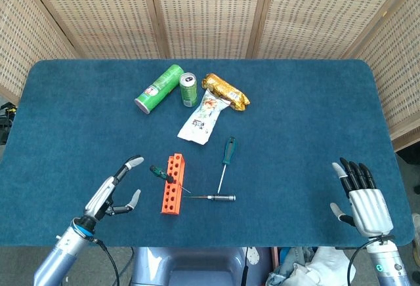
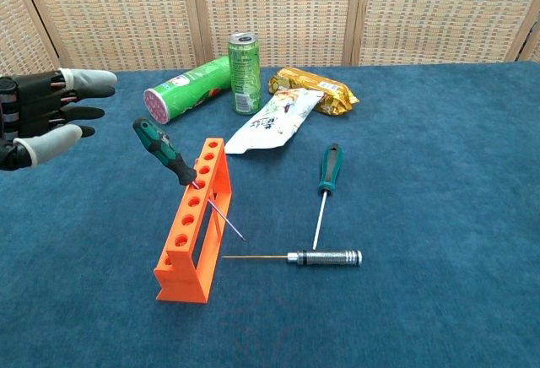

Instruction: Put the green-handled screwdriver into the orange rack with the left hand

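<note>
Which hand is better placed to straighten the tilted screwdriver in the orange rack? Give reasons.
Left. The left hand is open just left of the orange rack, close to the green-handled screwdriver; the right hand is far off on the other side.

No legible text, either view. Green chip tube (image 2: 187, 89), far left, lying down: print on side too small to read. Green drink can (image 2: 245, 73) upright just right of tube: markings blurred. Gold snack packet (image 2: 318, 92) and white snack pouch (image 2: 274, 122): graphics only, lettering unreadable. Orange rack (image 2: 194, 220): unmarked.
</note>
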